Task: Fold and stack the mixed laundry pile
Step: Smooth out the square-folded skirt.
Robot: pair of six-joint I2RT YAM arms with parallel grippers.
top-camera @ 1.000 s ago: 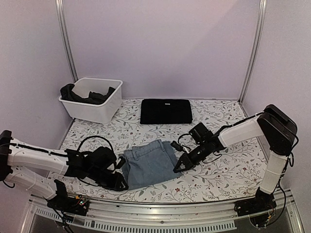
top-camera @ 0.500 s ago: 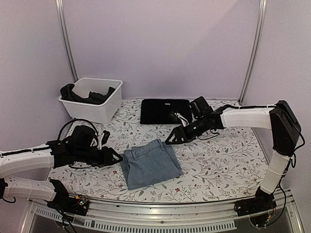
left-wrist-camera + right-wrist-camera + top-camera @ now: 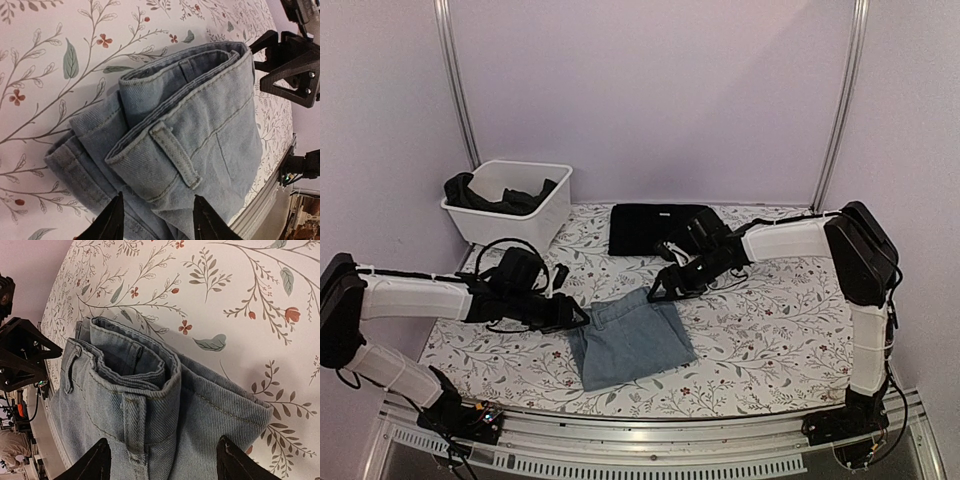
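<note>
The light blue denim jeans (image 3: 628, 342) lie folded on the floral table near the front. My left gripper (image 3: 577, 316) is open at their back-left corner; in the left wrist view its fingertips (image 3: 116, 222) stand apart over the waistband and belt loop of the jeans (image 3: 200, 125). My right gripper (image 3: 655, 291) is open at the back-right corner, spread wide over the jeans (image 3: 150, 405). Neither holds anything. A folded black cloth (image 3: 662, 229) lies at the back centre. Other dark clothes (image 3: 492, 197) hang in the bin.
A white plastic bin (image 3: 525, 228) stands at the back left. Metal frame posts rise at both back corners. The table's front rail (image 3: 640, 440) runs along the near edge.
Both grippers have opened. The left has moved from the jeans' front-left corner to the back-left corner. The right has moved from their right edge to the back-right corner.
</note>
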